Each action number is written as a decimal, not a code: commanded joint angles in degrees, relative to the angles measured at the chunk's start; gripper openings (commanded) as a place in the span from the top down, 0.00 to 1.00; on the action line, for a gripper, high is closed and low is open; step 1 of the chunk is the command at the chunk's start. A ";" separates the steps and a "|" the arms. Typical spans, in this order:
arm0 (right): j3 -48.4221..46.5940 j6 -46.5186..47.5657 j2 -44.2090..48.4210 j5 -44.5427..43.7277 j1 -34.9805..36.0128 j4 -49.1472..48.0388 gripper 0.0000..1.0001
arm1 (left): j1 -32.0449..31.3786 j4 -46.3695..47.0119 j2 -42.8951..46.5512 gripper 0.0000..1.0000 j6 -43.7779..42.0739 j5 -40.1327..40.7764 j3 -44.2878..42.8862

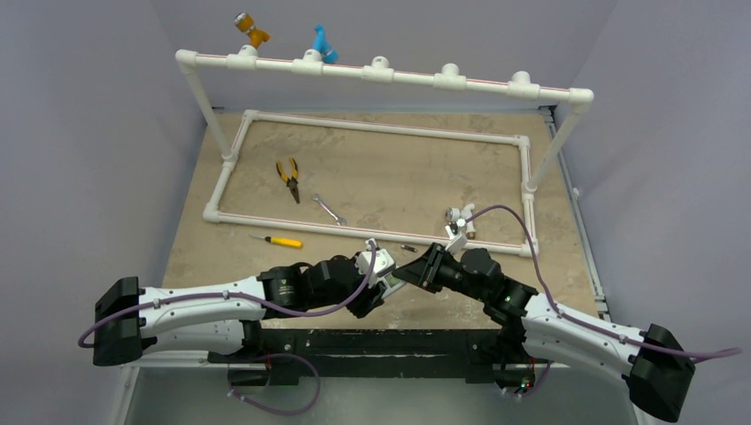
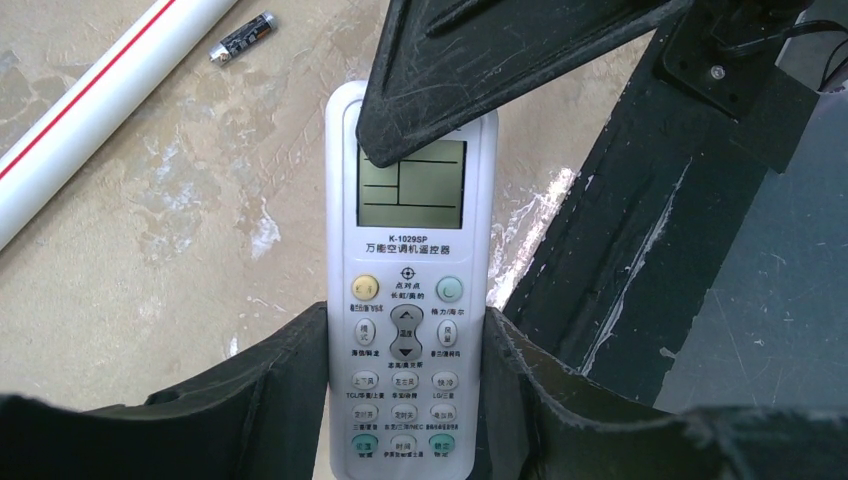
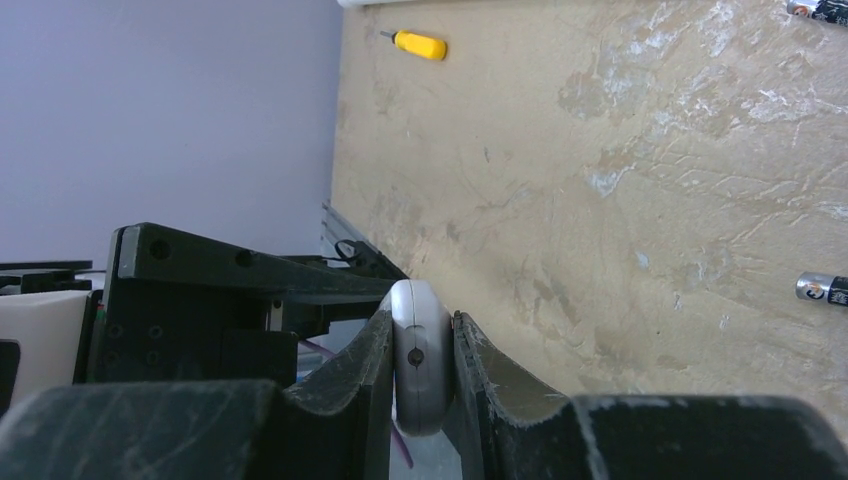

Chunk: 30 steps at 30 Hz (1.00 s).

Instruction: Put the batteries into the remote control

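The white remote control [image 2: 408,270] shows face up in the left wrist view, with its pale display and rows of buttons. My left gripper [image 2: 405,345] is shut on its two long sides at the button end. My right gripper [image 3: 421,335] is shut on its display end, one finger over the face and one under the back; that end shows edge-on as the remote [image 3: 420,360]. In the top view the two grippers, left [image 1: 390,276] and right [image 1: 414,268], meet above the table's near edge. One battery [image 2: 243,37] lies by the pipe. Two batteries [image 3: 822,288] [image 3: 820,10] lie on the table.
A white PVC pipe frame [image 1: 372,232] lies on the table beyond the grippers. Yellow-handled screwdriver [image 1: 282,241], silver wrench [image 1: 329,209] and pliers [image 1: 288,177] lie to the left. A small white fitting [image 1: 459,221] sits just behind the frame's near rail. The black base rail [image 2: 640,230] is below the grippers.
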<state>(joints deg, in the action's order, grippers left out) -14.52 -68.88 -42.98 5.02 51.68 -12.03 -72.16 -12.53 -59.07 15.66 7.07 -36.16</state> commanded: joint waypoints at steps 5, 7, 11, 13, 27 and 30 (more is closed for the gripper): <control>-0.11 -0.87 0.67 0.57 -0.24 -2.30 0.93 | -1.32 -0.54 -0.07 0.45 -0.87 5.78 -3.86; -0.33 -1.14 0.48 0.12 -0.26 -1.89 0.97 | -1.95 -0.83 -0.52 0.38 -1.20 7.55 -4.58; -1.17 -3.41 0.83 -1.49 -0.26 0.75 1.00 | -5.00 -2.74 -2.96 0.26 -3.21 13.55 -7.49; -2.49 -4.12 0.72 -2.34 -0.22 4.01 1.00 | -7.51 -3.65 -4.65 0.24 -4.69 18.02 -9.20; -2.04 -12.42 1.42 -1.49 -1.47 5.28 1.00 | -17.53 -6.45 -16.89 0.35 -9.97 37.56 -14.85; -2.08 -12.91 1.23 -0.80 -1.73 4.81 1.00 | -17.84 -6.05 -18.43 0.39 -10.69 37.73 -15.62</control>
<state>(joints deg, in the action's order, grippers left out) -14.92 -79.07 -42.37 3.81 50.46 -4.69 -89.30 -19.03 -76.20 7.11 41.34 -48.56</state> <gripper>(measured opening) 0.215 0.635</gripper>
